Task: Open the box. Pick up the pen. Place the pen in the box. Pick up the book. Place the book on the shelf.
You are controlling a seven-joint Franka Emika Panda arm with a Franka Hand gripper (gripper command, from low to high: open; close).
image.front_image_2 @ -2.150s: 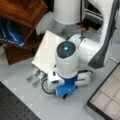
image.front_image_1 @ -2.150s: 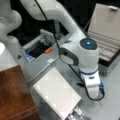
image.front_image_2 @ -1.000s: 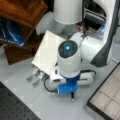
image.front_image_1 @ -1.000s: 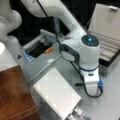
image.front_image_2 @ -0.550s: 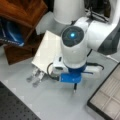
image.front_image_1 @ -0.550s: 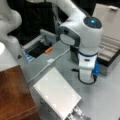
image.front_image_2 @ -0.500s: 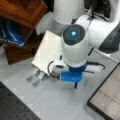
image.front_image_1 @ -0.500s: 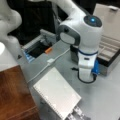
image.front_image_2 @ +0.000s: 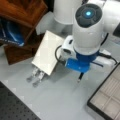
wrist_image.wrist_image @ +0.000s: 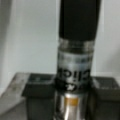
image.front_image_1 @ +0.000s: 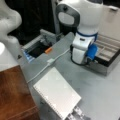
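there, "click" lettering on the pen (wrist_image.wrist_image: 75, 72) between the tool's (wrist_image.wrist_image: 72, 100) fingers

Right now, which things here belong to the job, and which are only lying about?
Job: gripper, shut on the pen; open box; book; shelf.
Lying about: dark tray; orange item; white cable; metal stand.

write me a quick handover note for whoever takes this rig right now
Gripper: shut on the pen, carried clear of the table beside the box.
Box: open, beige compartments showing, no pen in it.
Book: resting on the metal stand beside the shelf, untouched.
Done: box opened, pen picked up.
Left: pen into the box, book onto the shelf.
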